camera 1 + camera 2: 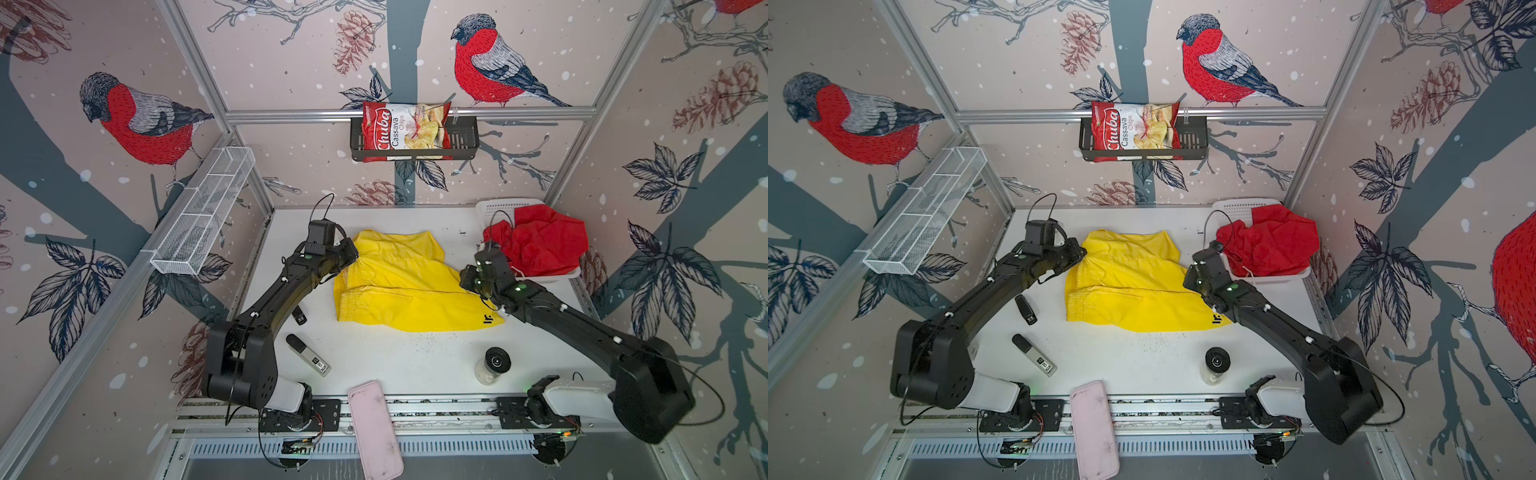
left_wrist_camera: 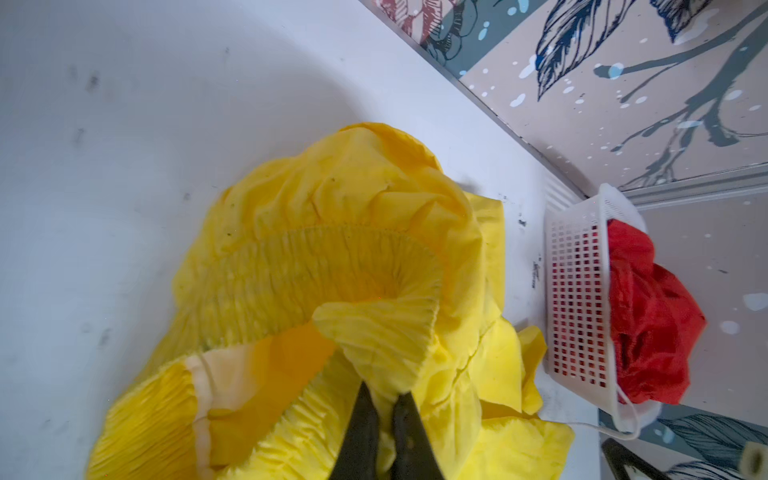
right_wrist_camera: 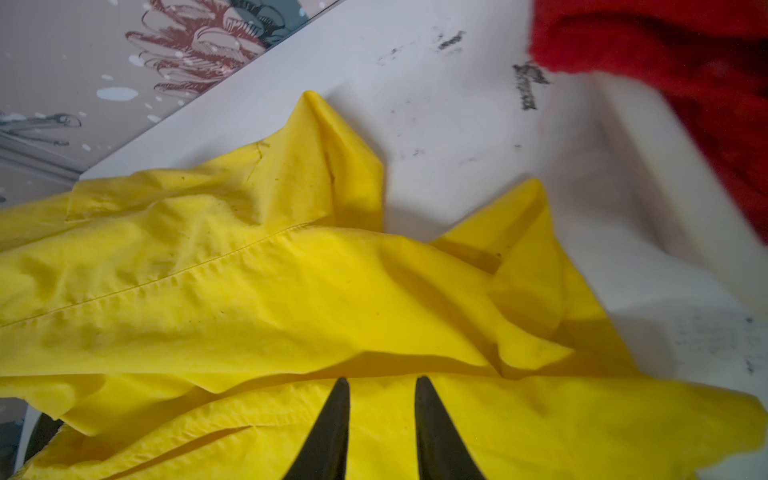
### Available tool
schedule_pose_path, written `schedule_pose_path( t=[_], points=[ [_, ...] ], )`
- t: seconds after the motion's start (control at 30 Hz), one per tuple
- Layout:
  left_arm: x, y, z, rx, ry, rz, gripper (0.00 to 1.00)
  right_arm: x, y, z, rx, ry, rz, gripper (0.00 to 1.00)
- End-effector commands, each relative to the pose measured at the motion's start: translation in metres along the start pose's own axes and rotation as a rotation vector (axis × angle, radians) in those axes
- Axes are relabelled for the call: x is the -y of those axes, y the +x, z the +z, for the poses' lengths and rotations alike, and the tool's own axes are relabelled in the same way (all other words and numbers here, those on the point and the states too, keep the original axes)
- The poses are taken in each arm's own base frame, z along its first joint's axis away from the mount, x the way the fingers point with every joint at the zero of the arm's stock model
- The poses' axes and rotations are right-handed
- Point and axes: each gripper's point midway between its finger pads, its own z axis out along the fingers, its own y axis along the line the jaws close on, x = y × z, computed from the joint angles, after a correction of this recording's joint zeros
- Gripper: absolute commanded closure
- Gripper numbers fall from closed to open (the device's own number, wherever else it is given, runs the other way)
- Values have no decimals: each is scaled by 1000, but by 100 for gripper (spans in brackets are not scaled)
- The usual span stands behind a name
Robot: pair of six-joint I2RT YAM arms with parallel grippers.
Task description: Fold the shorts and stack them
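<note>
Logo [image 1: 488,319] on yellow shorts [image 1: 399,291] partly behind right arm [image 1: 573,328], red shorts [image 3: 665,45] blurred, cropped

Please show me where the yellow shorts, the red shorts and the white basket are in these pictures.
yellow shorts [image 1: 399,291]: in a top view, on the middle of the fabric.
red shorts [image 1: 548,245]: in a top view, on the crumpled middle.
white basket [image 2: 575,291]: left wrist view, on its perforated side wall.

Pretty clearly a robotics lab test cell, not anyone's home. A small white worktop [image 1: 415,365] sits boxed in by silver aluminium frame bars [image 1: 411,112] and panels of bird-and-pinecone wallpaper [image 1: 137,120]. The black left robot arm [image 1: 266,299] and black right robot arm [image 1: 582,328] are bolted to a metal rail [image 1: 436,405] along the front edge, with a small exposed circuit board [image 1: 297,449] and loose cables underneath.
</note>
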Motion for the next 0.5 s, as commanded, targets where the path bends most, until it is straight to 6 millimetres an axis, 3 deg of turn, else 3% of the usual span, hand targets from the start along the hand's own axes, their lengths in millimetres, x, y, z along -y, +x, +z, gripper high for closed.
schedule_pose_path(
  t=[0.0, 0.03, 0.13, 0.17, 0.33, 0.47],
  points=[
    [-46, -3, -12, 17, -255, 51, 100, -11, -1, 11, 10, 34, -67, 71],
    [-58, -3, -15, 22, -314, 36, 91, -17, 3, 17, -4, 18, -72, 70],
    [-74, -1, -17, -4, -362, 19, 43, -32, 12, 29, -39, -21, -77, 67],
    [-74, 1, -17, -9, -352, 17, 36, -39, 14, 32, -48, -33, -85, 66],
    [-73, 7, -17, -19, -321, 3, 32, -92, 22, 38, -53, -94, -242, 57],
    [-75, 21, -13, -63, -297, -6, 53, -147, 44, 38, -53, -214, -391, 44]
  ],
)
